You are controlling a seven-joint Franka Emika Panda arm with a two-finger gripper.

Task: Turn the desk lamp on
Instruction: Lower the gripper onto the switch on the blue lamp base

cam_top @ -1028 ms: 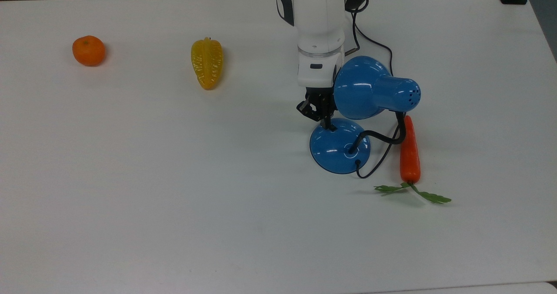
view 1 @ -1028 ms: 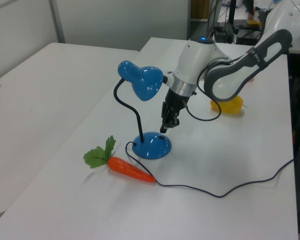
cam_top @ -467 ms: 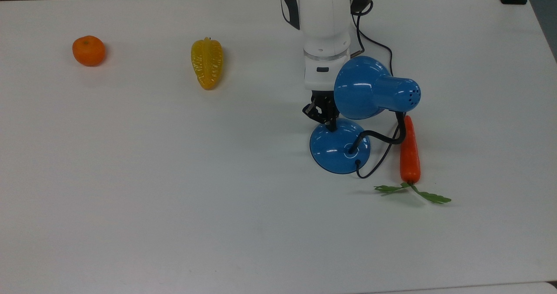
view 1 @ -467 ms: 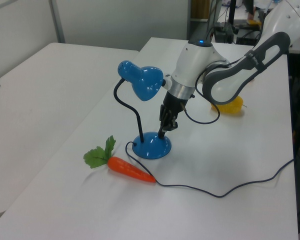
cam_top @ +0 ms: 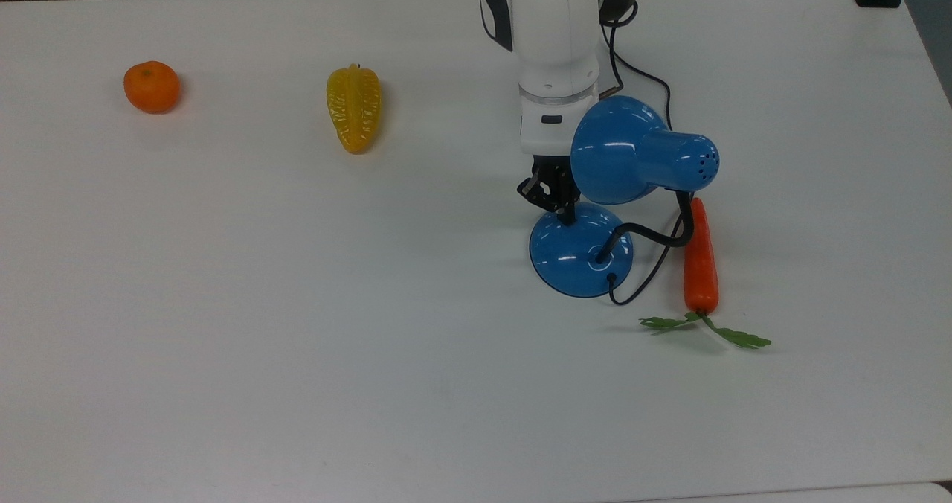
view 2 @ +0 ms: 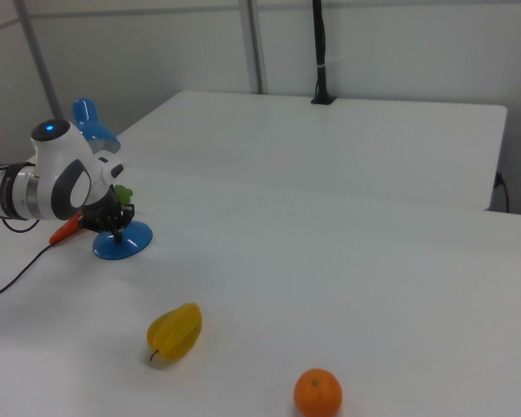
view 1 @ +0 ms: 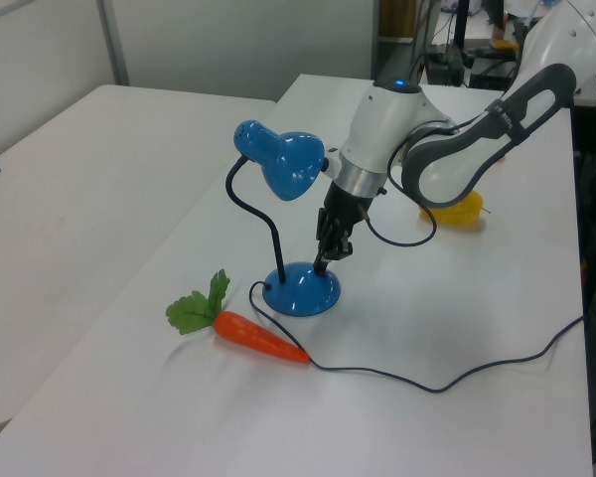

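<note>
We see a white table (cam_top: 223, 339) spreading across the whole top view. Over its far edge the white Franka arm (cam_top: 554, 49) reaches down, and in the left view its grey and white links (view 1: 447, 149) bend in from the left view's right.

The desk lamp (cam_top: 639, 157) stands right of centre in the top view: its glossy blue shade sits just beside the arm's wrist, a black neck curves down from it, and the round blue base (cam_top: 580, 254) rests on the table below. In the left view the lamp (view 1: 283, 164) stands upright with the base (view 1: 301, 290) at its foot, and a black cord (view 1: 427, 383) trails from it across the table.

The gripper (cam_top: 559, 205) points down at the far rim of the base, its black tip touching or all but touching the dome; in the left view the gripper (view 1: 325, 260) meets the base likewise. Its fingers are shut together.

A carrot (cam_top: 700, 261) with green leaves lies just right of the base in the top view. A yellow starfruit (cam_top: 353, 109) lies well to the left, and an orange (cam_top: 152, 86) farther left.
</note>
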